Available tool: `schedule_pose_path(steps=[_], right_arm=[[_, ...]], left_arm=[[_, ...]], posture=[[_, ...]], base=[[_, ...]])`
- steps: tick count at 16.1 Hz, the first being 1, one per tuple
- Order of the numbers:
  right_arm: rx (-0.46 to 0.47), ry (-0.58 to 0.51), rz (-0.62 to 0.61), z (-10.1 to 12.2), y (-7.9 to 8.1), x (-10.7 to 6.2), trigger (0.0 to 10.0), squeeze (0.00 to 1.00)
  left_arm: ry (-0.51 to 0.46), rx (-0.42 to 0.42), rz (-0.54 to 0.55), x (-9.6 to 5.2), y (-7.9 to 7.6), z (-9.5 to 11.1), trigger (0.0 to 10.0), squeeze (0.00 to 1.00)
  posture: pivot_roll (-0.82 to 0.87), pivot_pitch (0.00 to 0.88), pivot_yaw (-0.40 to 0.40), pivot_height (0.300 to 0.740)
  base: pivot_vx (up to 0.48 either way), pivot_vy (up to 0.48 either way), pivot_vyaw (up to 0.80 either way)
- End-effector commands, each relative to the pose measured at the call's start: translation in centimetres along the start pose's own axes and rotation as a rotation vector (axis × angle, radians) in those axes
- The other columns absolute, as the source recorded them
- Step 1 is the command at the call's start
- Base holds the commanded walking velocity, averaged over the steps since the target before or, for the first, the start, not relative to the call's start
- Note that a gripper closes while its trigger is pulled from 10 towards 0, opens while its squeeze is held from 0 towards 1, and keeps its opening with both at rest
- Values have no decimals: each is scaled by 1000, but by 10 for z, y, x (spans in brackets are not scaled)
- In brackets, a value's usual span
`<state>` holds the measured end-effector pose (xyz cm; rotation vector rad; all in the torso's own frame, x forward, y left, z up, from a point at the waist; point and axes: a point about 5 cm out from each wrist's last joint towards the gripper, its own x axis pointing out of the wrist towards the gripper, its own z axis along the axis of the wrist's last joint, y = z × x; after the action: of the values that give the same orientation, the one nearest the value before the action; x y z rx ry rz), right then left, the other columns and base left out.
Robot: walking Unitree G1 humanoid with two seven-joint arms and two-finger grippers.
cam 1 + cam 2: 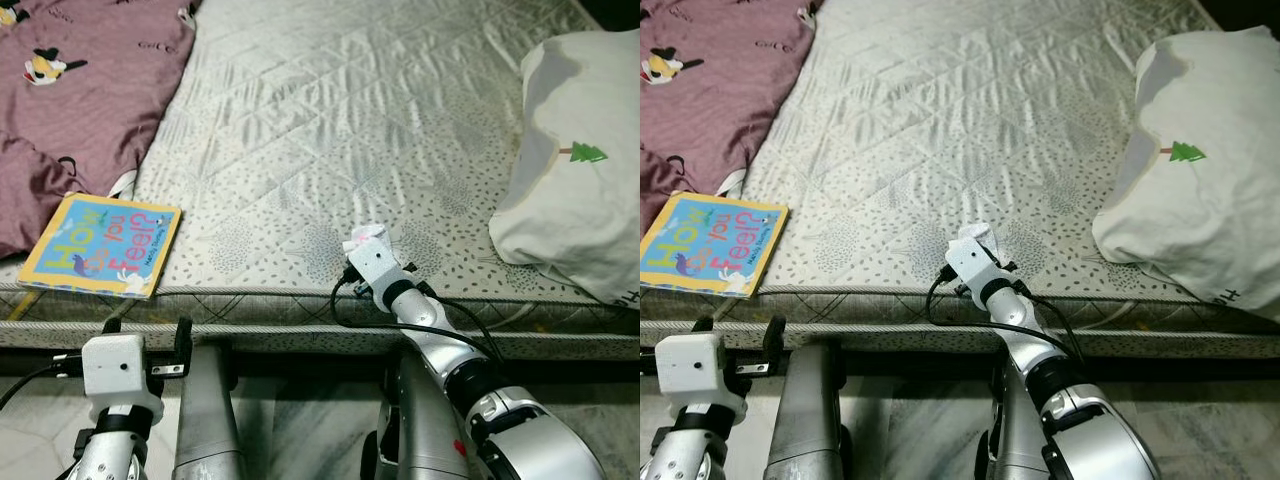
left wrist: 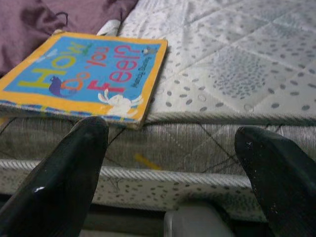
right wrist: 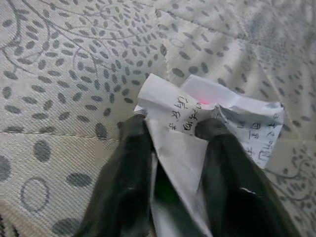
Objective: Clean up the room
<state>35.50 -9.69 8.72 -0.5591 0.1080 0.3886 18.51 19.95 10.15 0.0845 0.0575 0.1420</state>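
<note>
A: Right tool (image 3: 170, 148): how does it stand?
B: Clamped on a crumpled handwritten paper (image 3: 197, 118), fingers either side, just above the quilted mattress (image 1: 330, 120) near its front edge; the pinch suits lifting litter clear of the bed.

A: Left tool (image 2: 173, 168)?
B: Fingers apart, holding nothing, low before the bed edge, facing the picture book (image 1: 100, 245), which overhangs the mattress's front edge beside the maroon blanket (image 1: 80, 90). A pillow (image 1: 580, 170) lies at the right.

The book (image 2: 86, 74) cover reads "How Do You Feel?"; the crumpled paper (image 3: 197, 128) bears unreadable handwriting.
</note>
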Motion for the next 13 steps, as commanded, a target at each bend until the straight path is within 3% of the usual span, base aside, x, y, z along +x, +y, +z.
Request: schedule_pose_path(steps=[1, 9, 13], right_arm=[[12, 81, 15, -18, 5, -5, 0, 0], [51, 69, -33, -22, -3, -8, 0, 0], [239, -20, -94, -15, -13, -11, 0, 0]], left_arm=[[11, 3, 0, -3, 1, 0, 10000, 0], [10, 8, -14, 2, 2, 0, 10000, 0], [-32, -14, -18, 19, -2, 2, 10000, 0]], posture=[[231, 290, -37, 498], [217, 266, -27, 498], [176, 174, -14, 498]], base=[[0, 0, 0], [0, 0, 0], [0, 0, 0]])
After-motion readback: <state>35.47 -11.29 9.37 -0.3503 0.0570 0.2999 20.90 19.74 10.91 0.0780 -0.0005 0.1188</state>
